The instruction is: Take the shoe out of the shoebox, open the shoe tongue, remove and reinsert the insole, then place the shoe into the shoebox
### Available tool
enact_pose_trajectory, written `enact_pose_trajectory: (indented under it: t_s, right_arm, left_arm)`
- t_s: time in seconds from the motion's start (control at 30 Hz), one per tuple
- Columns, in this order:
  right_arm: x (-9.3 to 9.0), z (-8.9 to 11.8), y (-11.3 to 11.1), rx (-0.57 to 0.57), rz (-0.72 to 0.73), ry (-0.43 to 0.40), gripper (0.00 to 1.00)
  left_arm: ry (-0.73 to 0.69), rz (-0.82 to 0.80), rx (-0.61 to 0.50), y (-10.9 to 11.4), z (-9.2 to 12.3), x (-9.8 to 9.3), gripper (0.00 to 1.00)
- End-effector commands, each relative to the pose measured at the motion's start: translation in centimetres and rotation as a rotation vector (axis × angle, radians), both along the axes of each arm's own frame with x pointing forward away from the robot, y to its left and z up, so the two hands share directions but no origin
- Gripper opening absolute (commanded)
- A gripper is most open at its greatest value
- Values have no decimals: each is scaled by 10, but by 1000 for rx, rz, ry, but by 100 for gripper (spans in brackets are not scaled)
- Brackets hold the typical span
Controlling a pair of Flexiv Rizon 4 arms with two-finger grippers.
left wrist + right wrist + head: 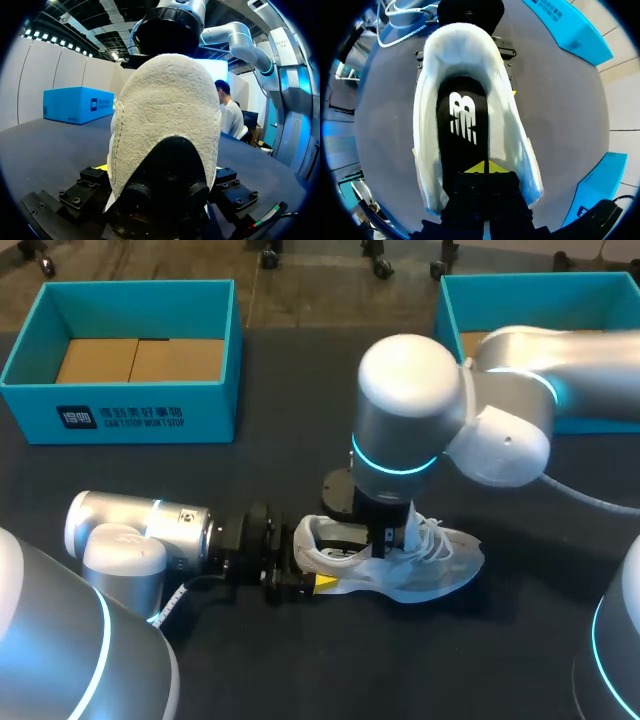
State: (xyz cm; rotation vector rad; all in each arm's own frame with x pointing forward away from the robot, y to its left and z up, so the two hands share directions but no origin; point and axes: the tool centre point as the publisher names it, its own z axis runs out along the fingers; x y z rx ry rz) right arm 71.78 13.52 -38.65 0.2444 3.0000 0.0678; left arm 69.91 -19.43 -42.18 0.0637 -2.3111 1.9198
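Evidently the white sneaker [400, 565] lay on the table [300, 420], outside the shoebox [120, 415], its heel clamped in the left gripper [310, 565]. The right gripper [485, 169], tips drawn together, rested on the black insole [462, 125]. It probably needed pressing flat toward the toe while the heel was braced

Even overhead light; soft shadow under shoe [450, 565]; glare on right arm [410, 380] shell; matte dark table [290, 420].

Dark matte table [300, 380] under light
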Motion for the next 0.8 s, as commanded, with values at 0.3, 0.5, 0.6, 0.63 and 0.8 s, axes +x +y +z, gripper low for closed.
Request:
enact_pose_trajectory:
  t_s: [0.3, 0.5, 0.6, 0.63, 0.8]
  right_arm:
    - [-1, -3, -5, 8, 16, 44, 38]
    - [-1, -14, -3, -2, 16, 123, 46]
    - [-2, -18, 0, -8, 20, 146, 46]
    - [-3, -20, 1, -15, 18, 161, 46]
    - [-8, -28, 3, -18, 13, 187, 48]
  left_arm:
    - [-1, 3, 0, 0, -1, -1, 0]
    - [-1, 3, 0, 0, -1, -1, 0]
    - [-1, 3, 0, 0, -1, -1, 0]
    - [-1, 3, 0, 0, -1, -1, 0]
    - [-1, 3, 0, 0, -1, -1, 0]
